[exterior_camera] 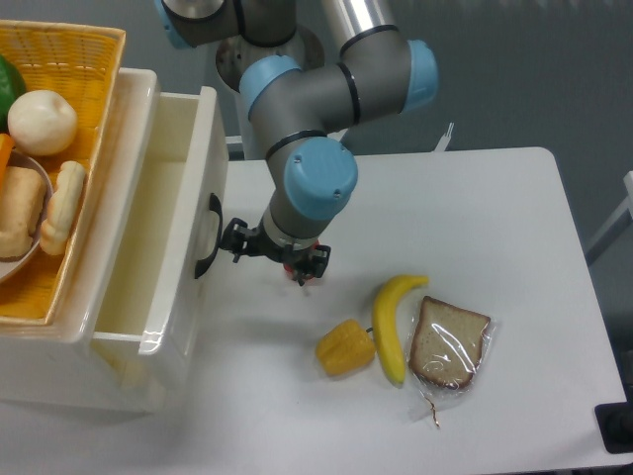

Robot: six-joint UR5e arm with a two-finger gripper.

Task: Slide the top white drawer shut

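White glossy plastic fills the left of the view: the top white drawer [148, 247] stands partly pulled out from the cabinet [119, 119], its deep plain inside showing, its front wall facing right toward me. On that front the curved black handle [207, 236] shows from end to end, seen edge-on. My gripper [274, 253] sits just beside the handle, low over the counter [475, 218]; my own wrist covers it from above, so only dark bits stick out on each side, and it is spread wide, but I cannot tell whether it touches the drawer front. A small red thing [303, 269] peeks out under my wrist, mostly hidden. Further right lie a yellow pepper [344, 347], a banana [392, 325] and a wrapped slice of bread [449, 344]. The yellow wicker basket [59, 119] on top of the cabinet is cut off at the left edge.
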